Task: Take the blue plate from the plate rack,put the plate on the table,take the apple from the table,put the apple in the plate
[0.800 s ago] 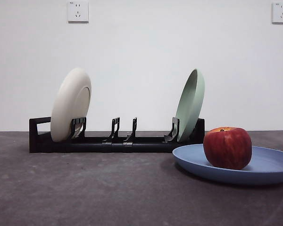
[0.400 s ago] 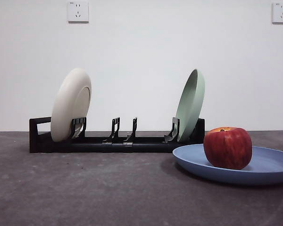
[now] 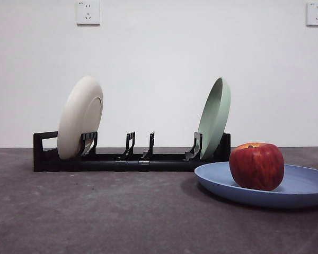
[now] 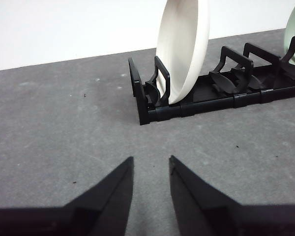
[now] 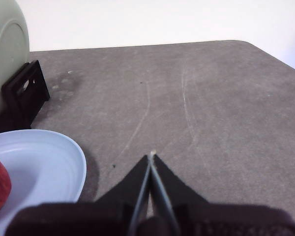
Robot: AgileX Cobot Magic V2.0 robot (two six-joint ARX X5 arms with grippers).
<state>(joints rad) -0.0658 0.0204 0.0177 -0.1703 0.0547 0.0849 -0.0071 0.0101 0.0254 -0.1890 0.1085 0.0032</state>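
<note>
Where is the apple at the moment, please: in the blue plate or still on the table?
In the plate: the apple sits inside the blue plate, which lies flat on the table.

Open table around both grippers

Bare table (image 4: 64, 147) lies ahead of the left gripper (image 4: 151, 164) up to the plate rack (image 4: 196, 105); beside the right gripper (image 5: 151, 158), only the blue plate (image 5: 44, 162) intrudes.

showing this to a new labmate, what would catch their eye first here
The red apple sitting in the blue plate, which lies flat on the table in front of the plate rack's end. Next, the cream-white plate and pale green plate standing on edge at opposite ends of the rack, with bare slots between them.
</note>
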